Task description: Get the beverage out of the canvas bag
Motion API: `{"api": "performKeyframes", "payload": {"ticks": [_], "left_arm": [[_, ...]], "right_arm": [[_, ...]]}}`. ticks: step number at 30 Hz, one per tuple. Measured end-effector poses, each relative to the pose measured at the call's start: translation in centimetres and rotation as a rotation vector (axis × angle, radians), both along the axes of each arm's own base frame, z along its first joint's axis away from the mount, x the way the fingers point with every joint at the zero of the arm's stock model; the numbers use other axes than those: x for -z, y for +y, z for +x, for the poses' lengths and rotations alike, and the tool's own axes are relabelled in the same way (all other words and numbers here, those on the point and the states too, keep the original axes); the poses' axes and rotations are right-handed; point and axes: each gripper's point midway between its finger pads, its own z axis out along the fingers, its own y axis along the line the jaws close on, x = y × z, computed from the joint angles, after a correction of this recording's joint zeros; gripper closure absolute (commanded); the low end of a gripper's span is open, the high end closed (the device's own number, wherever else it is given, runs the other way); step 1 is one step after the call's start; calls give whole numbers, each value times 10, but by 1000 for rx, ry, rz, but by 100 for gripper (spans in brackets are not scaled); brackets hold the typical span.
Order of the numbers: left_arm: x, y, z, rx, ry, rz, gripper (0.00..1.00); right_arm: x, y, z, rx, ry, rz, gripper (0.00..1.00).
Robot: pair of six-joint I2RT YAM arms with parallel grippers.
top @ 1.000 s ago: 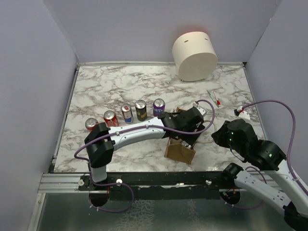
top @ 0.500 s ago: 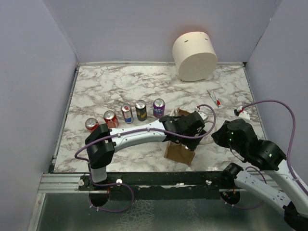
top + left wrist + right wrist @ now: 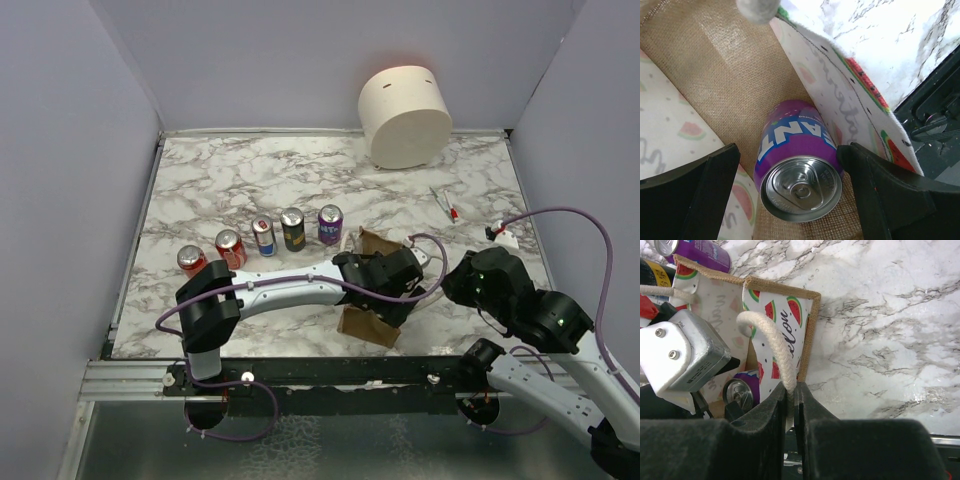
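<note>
The canvas bag (image 3: 362, 322) lies near the table's front edge, its burlap inside (image 3: 715, 65) and watermelon-print lining showing. In it lies the beverage, a purple can (image 3: 800, 170), silver top toward the left wrist camera. My left gripper (image 3: 789, 172) is inside the bag and open, one finger on each side of the can; a gap shows at the left finger. My right gripper (image 3: 792, 390) is shut on the bag's white rope handle (image 3: 765, 335) at the bag's right side. The can (image 3: 742, 390) also peeks out in the right wrist view.
Several cans stand in a row left of the bag, from a red one (image 3: 190, 258) to a purple one (image 3: 330, 223). A large cream cylinder (image 3: 405, 115) stands at the back. A pen-like item (image 3: 445, 205) and a small white object (image 3: 503, 236) lie at right.
My left gripper has pushed deeper into the bag, toward the front edge, and its jaws have widened. The bag has shifted slightly nearer. The right gripper has kept its hold.
</note>
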Motion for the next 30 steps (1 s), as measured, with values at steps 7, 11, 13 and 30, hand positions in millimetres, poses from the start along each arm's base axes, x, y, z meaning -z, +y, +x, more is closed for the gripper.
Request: {"api": "performKeyframes", "payload": {"ticks": [7,11,13,30], "left_arm": [[5,3,-2,-4,5,2,10],[5,3,-2,-4,5,2,17],[5,2,-2,-3,5,1,21],[2,14,-3,41,-15,87,75]], "right_arm": [[1,0,0,0,3,-2,89],[1,0,0,-1,4,-4,89],[1,0,0,-1,5,-5,89],[1,1,0,-3,8,-4,89]]}}
